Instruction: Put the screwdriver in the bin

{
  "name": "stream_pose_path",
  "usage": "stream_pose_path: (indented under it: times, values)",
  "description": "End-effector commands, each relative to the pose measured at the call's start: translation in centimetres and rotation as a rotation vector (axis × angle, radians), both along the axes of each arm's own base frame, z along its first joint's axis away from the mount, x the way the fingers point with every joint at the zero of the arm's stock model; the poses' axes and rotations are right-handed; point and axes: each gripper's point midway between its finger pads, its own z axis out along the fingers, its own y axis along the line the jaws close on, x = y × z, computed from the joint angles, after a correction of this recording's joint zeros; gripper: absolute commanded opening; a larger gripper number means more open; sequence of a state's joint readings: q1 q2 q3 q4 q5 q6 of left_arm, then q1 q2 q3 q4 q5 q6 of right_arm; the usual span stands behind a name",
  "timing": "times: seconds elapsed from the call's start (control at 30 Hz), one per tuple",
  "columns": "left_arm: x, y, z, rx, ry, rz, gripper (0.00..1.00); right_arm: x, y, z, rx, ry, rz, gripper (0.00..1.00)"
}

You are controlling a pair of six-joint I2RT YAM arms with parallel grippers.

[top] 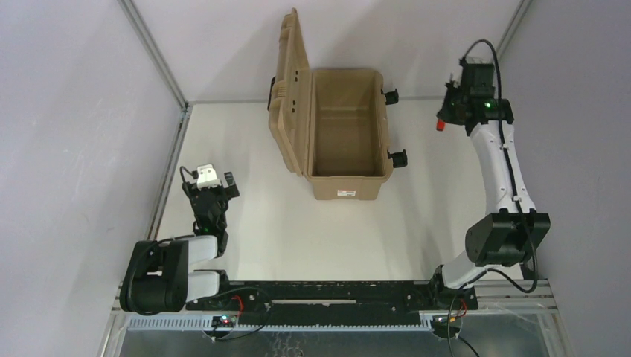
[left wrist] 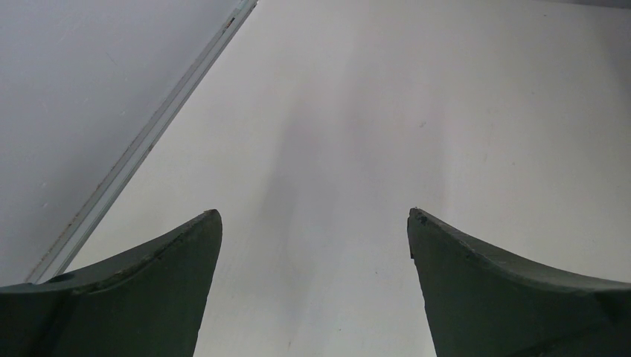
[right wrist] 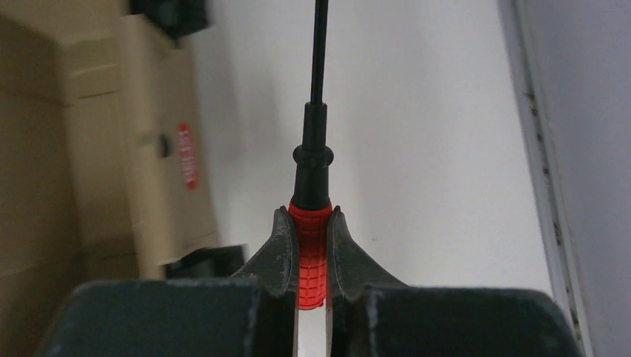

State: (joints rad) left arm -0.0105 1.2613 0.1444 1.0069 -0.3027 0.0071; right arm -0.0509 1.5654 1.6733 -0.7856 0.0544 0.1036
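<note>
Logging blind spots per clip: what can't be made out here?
Tip of the screwdriver: right wrist view, shaft cut by the top edge.
Its shaft, top view: too small; only a red speck at the right gripper.
Text on the bin label: top view too small, right wrist view blurred.

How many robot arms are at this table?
2. The left arm is folded low near the left edge of the table; the right arm stretches to the far right, holding the screwdriver beside the open bin. None seems hidden.
</note>
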Motion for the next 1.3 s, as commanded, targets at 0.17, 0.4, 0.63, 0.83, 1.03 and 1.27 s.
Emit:
stream_pose_path:
  times: [0.17,0.4,0.63,0.83,1.03,1.27]
  values:
    - [1.4,0.2,3.2,-0.002,-0.105,0.006,1.0,-0.1,16.5,3.8,0.129,0.006,0.286,0.06]
    - [1.4,0.2,3.3,-0.002,-0.105,0.007,1.0,3.9,24.3,-0.7,0.051,0.043,0.298,0.05]
    - [1.4,0.2,3.3,-0.002,-0.105,0.006,1.0,6.6,28.1,-10.0,0.018,0.168,0.318,0.06]
    - [1.4,0.2,3.2,-0.002,-0.104,0.007,1.0,7.2,29.6,-17.2,0.01,0.287,0.325,0.1]
    - [1.4,0.2,3.2,-0.002,-0.105,0.006,1.0,7.1,29.7,-18.0,0.016,0.308,0.323,0.44]
    - [1.4,0.2,3.3,-0.002,-0.106,0.006,1.0,7.1,29.3,-7.4,0.034,0.128,0.367,0.83]
